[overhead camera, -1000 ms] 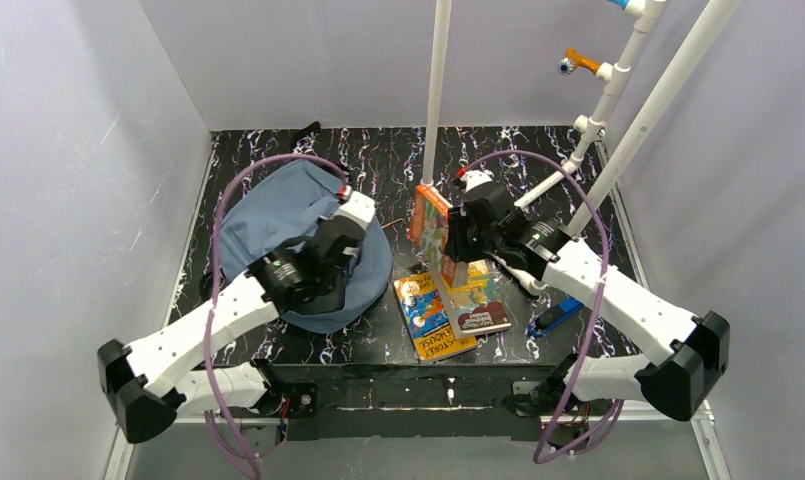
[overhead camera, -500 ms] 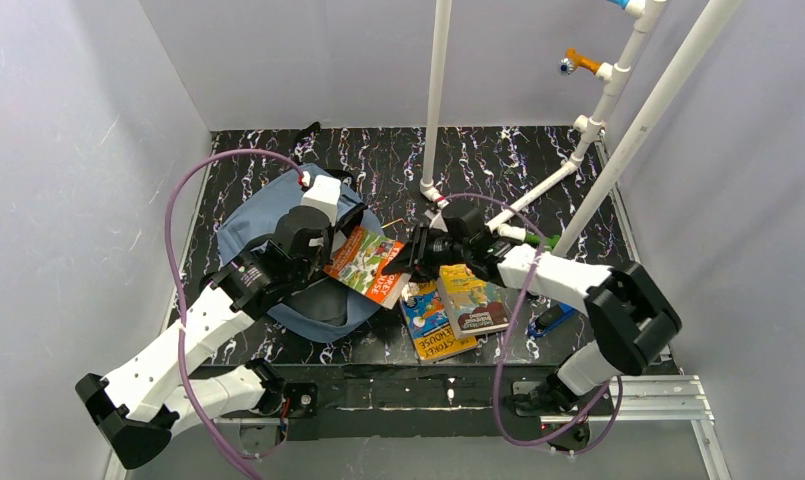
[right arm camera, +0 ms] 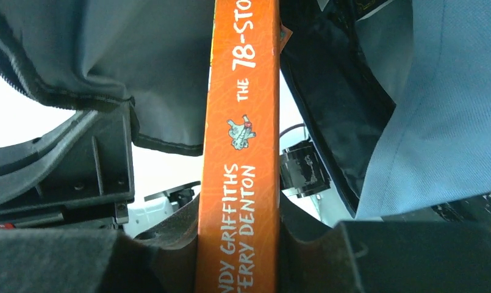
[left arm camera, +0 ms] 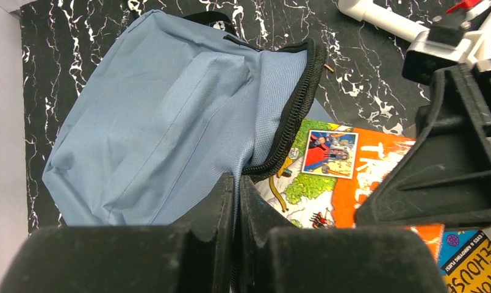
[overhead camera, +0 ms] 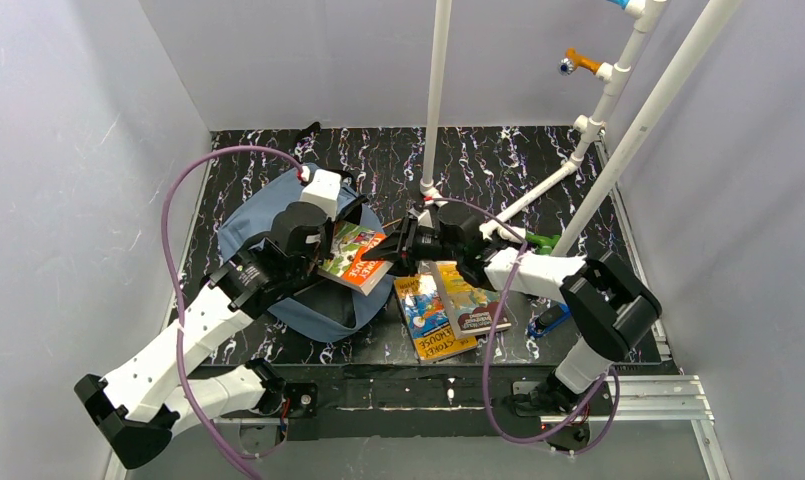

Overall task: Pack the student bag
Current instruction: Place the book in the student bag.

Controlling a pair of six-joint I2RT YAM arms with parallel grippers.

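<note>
The student bag (left arm camera: 163, 116) is pinched at its zipper edge by the left gripper (left arm camera: 235, 183); an orange book (right arm camera: 243, 122) is clamped between the jaws of the right gripper (right arm camera: 236, 226).

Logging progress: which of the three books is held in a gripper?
The orange-spined book, clamped by the right gripper; the other two lie on the table.

The left arm (overhead camera: 208, 310) and right arm (overhead camera: 538, 272) reach inward. The left gripper (left arm camera: 236, 186) pinches the student bag (left arm camera: 151, 116); just beside it, the right gripper (right arm camera: 238, 241) clamps a book (right arm camera: 243, 122).
</note>
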